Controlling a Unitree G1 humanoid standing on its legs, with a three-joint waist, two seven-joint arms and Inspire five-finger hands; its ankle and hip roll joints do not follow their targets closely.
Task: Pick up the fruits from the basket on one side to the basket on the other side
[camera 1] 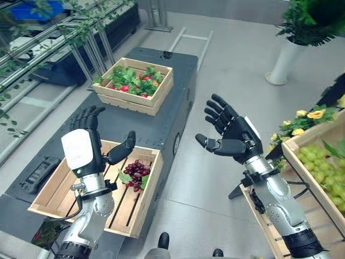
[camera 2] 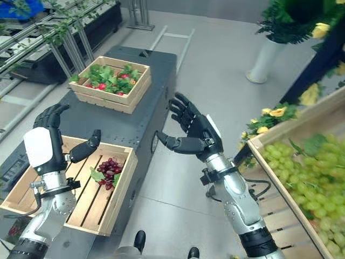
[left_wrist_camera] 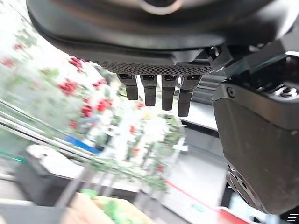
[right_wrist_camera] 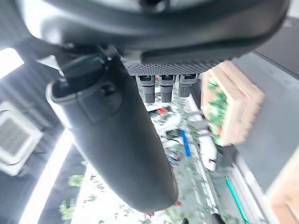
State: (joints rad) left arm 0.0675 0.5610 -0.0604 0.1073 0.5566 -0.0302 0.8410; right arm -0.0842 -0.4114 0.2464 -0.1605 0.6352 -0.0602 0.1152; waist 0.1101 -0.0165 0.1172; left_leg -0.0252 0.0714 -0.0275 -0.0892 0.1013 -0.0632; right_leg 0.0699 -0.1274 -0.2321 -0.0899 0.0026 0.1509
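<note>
Grapes: large heap of green grapes (camera 2: 302, 172) in big crate (camera 2: 280, 132) on robot's right, just beside the flowers (camera 2: 269, 116). Dark platform (camera 1: 161, 116) on robot's left, carrying two wooden crates. Far crate (camera 1: 135, 100) full of leaves and red fruit. Near crate (camera 1: 137, 210) mostly bare slats, with one purple grape bunch (camera 1: 136, 171) lying toward its right side.

Left hand (camera 1: 81, 151) raised over the near crate, fingers straight, thumb spread, holding nothing. Right hand (camera 1: 229, 135) raised in the gap between platform and grape crate, fingers spread wide, also holding nothing. Neither touching fruit.

Step, judged: between picks, nothing in transit. Direction of transfer not readable from layout alone; likely green grapes going over to the near crate. Next move calls for lowering one hand onto a bunch, right over the green heap or left over the purple bunch, then curling round it gently, grapes being soft and loose.

View differences: right eye view shows far more of the green grape heap; left eye view shows just its corner. Left wrist view (left_wrist_camera: 159, 95) confirms straight fingers, blurred foliage past them. Right wrist view (right_wrist_camera: 161, 88) shows straight fingers and thumb, with the far crate (right_wrist_camera: 233, 107) past them.
</note>
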